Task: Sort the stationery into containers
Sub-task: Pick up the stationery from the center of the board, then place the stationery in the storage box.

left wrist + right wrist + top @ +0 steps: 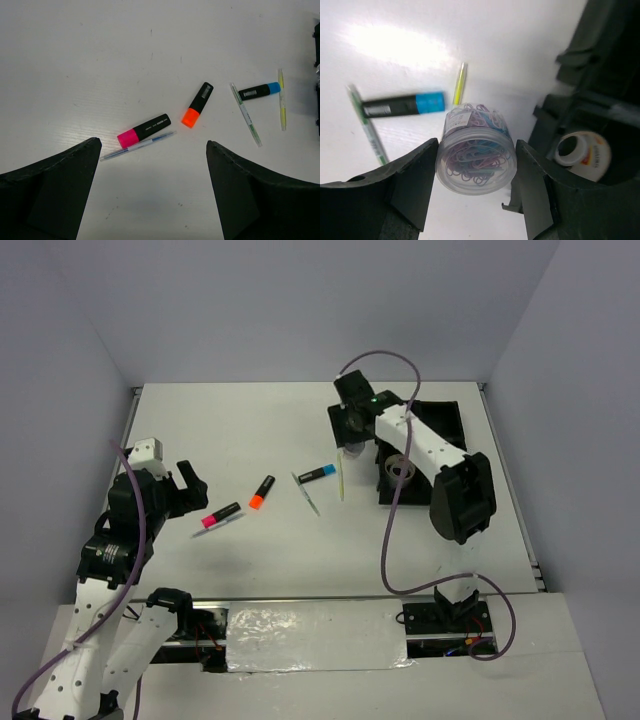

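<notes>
Here the right gripper (476, 146) is clenched on the small round clear pot (475, 150), one finger on each side of its wall. The pot is full of coloured paper clips. In the top view it sits over the white table (250, 420), just beside the left edge of the black tray (445, 420) and not inside it. I cannot tell if its bottom touches the table. The silvery tape ring (582, 152) lies flat in a near compartment of the tray, close to the right arm. The left gripper (190, 485) is released, with its jaws wide apart and nothing between them. It hangs over the left part of the table, near the pink marker (144, 130) but not touching it. A thin pale blue stick (137, 145) lies along the near side of this marker, just beside it. The orange marker (197, 104) is to the right of it, a little apart and tilted. Further right lies the blue marker (259, 91), between a thin green stick (245, 114) and a thin yellow stick (282, 99). Its blue end is just beside the yellow stick. All three markers and all three sticks are on the table, outside the tray.
</notes>
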Robot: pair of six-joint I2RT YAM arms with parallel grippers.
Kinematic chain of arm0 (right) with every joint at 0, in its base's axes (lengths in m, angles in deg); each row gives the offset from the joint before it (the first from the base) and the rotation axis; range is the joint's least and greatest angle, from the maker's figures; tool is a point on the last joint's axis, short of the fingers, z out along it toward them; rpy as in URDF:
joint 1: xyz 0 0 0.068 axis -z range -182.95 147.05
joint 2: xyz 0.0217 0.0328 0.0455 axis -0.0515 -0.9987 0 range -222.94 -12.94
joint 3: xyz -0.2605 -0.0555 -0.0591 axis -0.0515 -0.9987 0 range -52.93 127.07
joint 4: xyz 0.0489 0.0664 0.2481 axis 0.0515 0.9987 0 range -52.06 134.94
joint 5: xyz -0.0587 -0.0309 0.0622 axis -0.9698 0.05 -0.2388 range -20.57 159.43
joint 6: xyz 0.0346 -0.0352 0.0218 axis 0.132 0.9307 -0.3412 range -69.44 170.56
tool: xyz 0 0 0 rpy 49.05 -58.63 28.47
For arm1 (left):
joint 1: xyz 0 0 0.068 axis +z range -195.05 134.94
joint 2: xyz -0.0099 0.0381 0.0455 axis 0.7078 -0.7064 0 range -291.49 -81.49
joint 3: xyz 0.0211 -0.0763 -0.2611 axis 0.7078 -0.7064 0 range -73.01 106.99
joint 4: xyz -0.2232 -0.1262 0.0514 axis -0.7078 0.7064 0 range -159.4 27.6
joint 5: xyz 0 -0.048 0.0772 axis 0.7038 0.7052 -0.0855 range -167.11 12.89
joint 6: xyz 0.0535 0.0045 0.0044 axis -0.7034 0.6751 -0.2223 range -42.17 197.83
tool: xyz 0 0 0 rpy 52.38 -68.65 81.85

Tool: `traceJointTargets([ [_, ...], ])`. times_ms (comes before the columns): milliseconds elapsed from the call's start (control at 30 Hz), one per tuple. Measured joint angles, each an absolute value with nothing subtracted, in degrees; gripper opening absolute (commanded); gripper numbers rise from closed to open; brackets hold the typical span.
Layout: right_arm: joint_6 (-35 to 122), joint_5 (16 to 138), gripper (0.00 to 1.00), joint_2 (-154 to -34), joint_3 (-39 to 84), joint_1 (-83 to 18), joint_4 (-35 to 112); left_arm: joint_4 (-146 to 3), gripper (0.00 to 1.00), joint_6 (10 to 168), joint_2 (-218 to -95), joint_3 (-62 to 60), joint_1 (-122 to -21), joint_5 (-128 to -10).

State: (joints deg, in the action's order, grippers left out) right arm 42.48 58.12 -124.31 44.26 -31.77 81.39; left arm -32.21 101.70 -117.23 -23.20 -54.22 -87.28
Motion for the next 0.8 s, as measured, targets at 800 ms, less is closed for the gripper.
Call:
traceJointTargets([
  [800,41.02,59.69,0.4,-144.2,75.4,-10.46,90.22,-32.6,0.99,101.68,-117.06,-23.2,-54.64,-87.22],
])
